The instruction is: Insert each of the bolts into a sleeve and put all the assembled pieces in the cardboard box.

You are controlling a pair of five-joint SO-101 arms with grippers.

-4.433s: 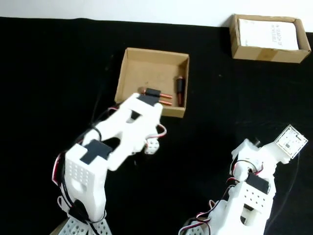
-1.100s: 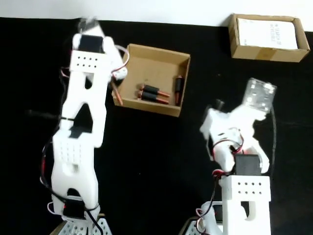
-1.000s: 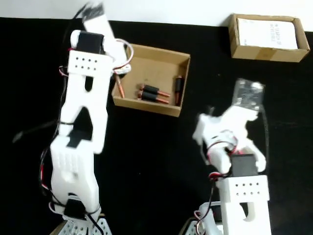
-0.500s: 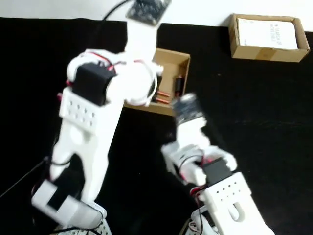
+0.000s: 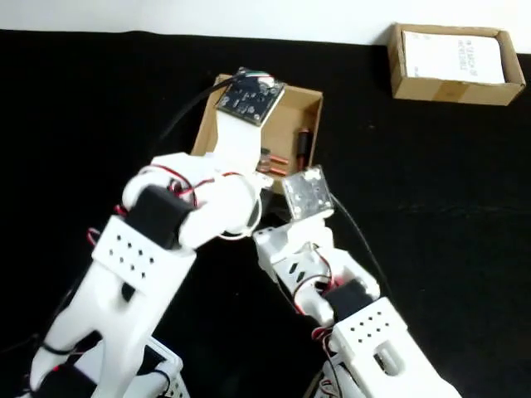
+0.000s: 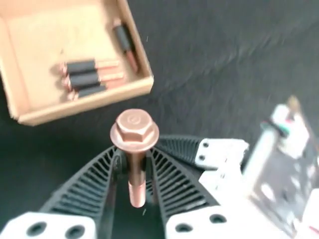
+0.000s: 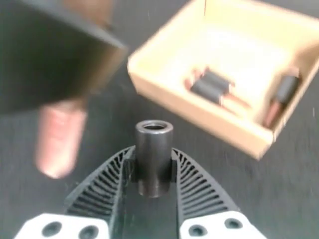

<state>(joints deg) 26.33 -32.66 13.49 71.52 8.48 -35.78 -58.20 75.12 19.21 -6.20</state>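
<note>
Left gripper (image 6: 133,167) pinching copper bolt (image 6: 134,133), head up. Right gripper (image 7: 153,167) squeezing black sleeve (image 7: 153,154), standing upright. Both hanging beside cardboard box (image 5: 309,98) near table (image 5: 431,207) far edge. Wrist cams showing four assembled pieces (image 6: 82,78) inside; high view's left arm (image 5: 141,249) hiding most.

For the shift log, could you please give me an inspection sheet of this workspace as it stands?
Surface: black cloth over the table.
Job's things: copper bolt and black sleeve, each held in a gripper; assembled pieces lying in the open cardboard box.
Clutter: second cardboard box holding a white sheet, at the far right corner.
Grippers: left gripper shut on the bolt, head past the fingertips; right gripper shut on the sleeve.
Cables: red, white and black wires along both arms.
Surroundings: white strip beyond the cloth's far edge.
</note>
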